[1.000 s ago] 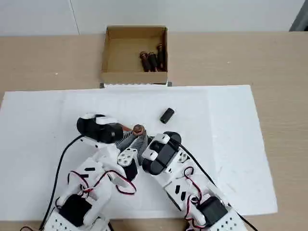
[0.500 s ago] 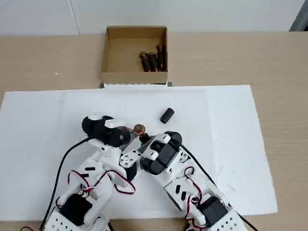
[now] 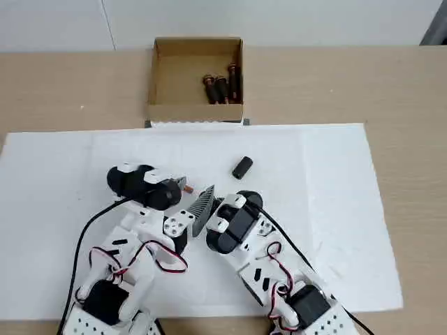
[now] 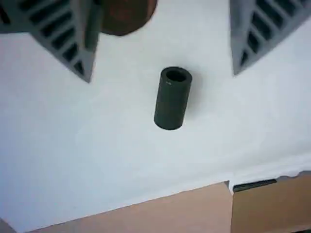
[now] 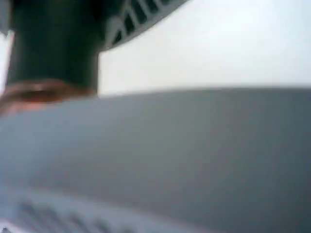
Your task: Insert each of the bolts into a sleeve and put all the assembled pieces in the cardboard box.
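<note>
To judge by looks, a light, rigid, slick-walled sleeve (image 3: 242, 167), likely to roll if nudged; best pinched across the barrel at mid-length, leaving the bore free for a bolt. Lies on its side on the white sheet (image 3: 335, 209), near the left gripper (image 4: 163, 73) and well apart from the box (image 3: 195, 112). Runs flat and diagonal, long axis slanting past the box, one open end turned back at that gripper. There: jaws released and spread wide, a copper bolt head (image 4: 127, 14) just beside one finger; cannot tell whether touching.
</note>
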Available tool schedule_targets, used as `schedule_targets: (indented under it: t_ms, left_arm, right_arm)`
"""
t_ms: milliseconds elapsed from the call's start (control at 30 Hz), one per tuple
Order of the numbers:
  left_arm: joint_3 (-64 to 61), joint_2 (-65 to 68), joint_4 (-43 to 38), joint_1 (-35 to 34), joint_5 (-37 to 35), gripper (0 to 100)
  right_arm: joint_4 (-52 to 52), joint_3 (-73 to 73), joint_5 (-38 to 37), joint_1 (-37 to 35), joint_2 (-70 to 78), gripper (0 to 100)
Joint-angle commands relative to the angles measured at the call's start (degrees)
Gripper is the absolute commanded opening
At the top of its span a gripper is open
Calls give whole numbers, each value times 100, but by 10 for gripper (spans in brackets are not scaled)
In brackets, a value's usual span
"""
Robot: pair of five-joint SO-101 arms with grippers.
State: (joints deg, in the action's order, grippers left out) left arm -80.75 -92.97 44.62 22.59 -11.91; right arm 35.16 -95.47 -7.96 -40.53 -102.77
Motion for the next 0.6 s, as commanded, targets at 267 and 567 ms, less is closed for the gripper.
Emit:
schedule_targets:
  t_ms: [267,567]
  left_arm:
    - [699,-62,-26,-334,70,9]
    - [259,-53,9,-1556,492,6]
  right_arm:
    - [-163,9,-26,629,-119,4]
    - [-110,-35,-18,1297,-110,4]
